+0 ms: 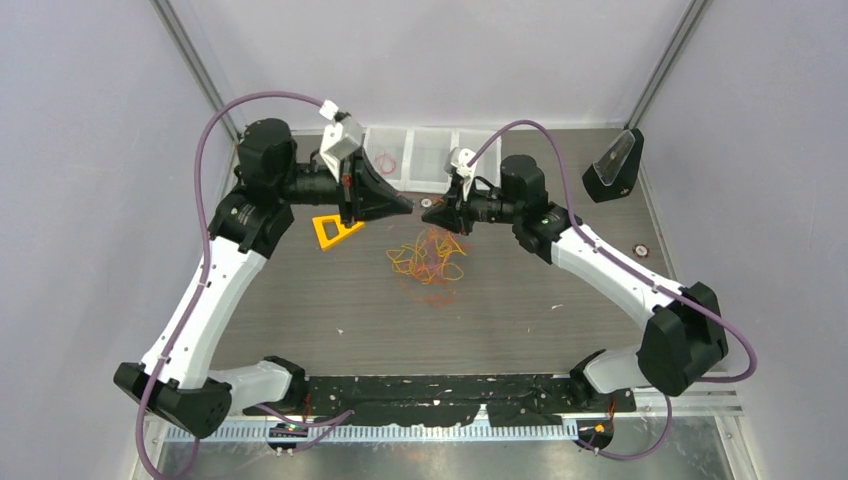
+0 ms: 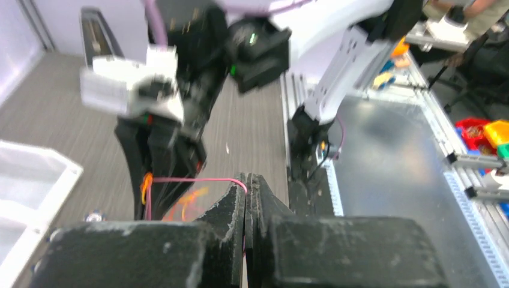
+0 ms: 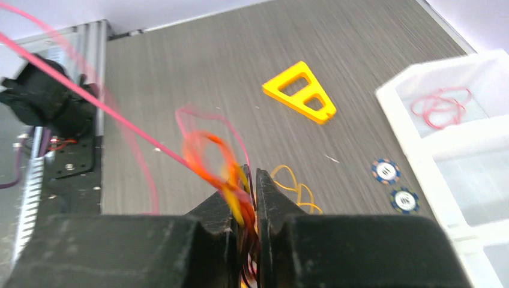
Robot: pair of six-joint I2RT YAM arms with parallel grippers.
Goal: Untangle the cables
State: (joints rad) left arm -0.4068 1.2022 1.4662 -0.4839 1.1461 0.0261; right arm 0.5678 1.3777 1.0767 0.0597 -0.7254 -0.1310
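The cables (image 1: 428, 258) lie as a yellow, orange and red tangle on the table, with some strands lifted up to the two grippers that are apart above it, the left one higher. My left gripper (image 1: 408, 205) (image 2: 247, 180) is shut on one thin pink-red cable (image 2: 195, 179), which runs taut across to the other gripper. The jaws of my right gripper (image 1: 430, 212) (image 3: 252, 174) stand a sliver apart, pinching a bunch of orange, yellow and red cables (image 3: 231, 180). A pink strand (image 3: 90, 99) leaves it toward the upper left. More yellow loops (image 3: 294, 186) rest on the table below.
A yellow triangular frame (image 1: 335, 230) (image 3: 300, 91) lies left of the tangle. White bins (image 1: 420, 155) (image 3: 474, 150) stand along the back, one holding a red loop (image 3: 441, 108). Two blue chips (image 3: 393, 185) lie near the bins. A black holder (image 1: 612, 165) sits at the back right.
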